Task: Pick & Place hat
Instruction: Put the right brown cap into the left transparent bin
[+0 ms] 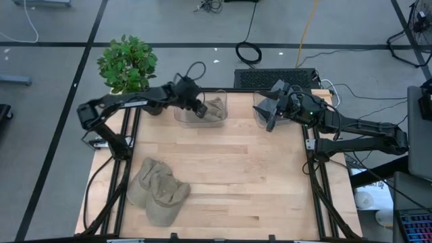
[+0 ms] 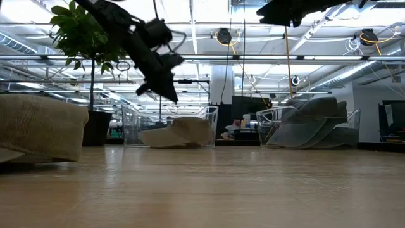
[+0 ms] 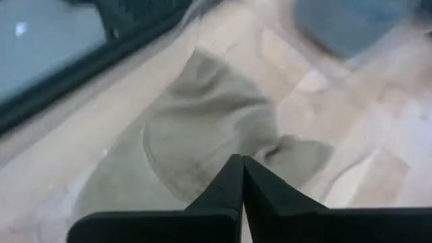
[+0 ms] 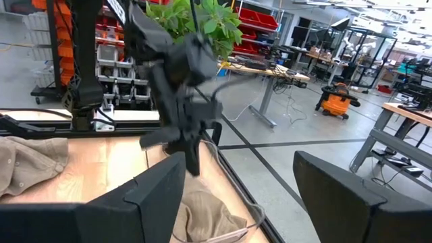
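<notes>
A beige hat (image 1: pixel 214 108) lies crown-up on the floor of a clear bin (image 1: pixel 181 119) at the table's far edge, left of middle. My left gripper (image 1: pixel 200 106) hangs shut just above that bin, tilted down over the hat (image 3: pixel 202 115), and holds nothing. In the low view it (image 2: pixel 168 94) is clear of the hat (image 2: pixel 180 133). My right gripper (image 1: pixel 270 116) stands open and level, high over a second clear bin (image 2: pixel 351 130) that holds grey hats (image 2: pixel 313 120). Two more beige hats (image 1: pixel 158 192) lie overlapping on the table at the near left.
A potted plant (image 1: pixel 127 64) stands at the far left corner beside the left bin. The middle and near right of the wooden table (image 1: pixel 256 182) are bare board. Black frame rails run along both side edges.
</notes>
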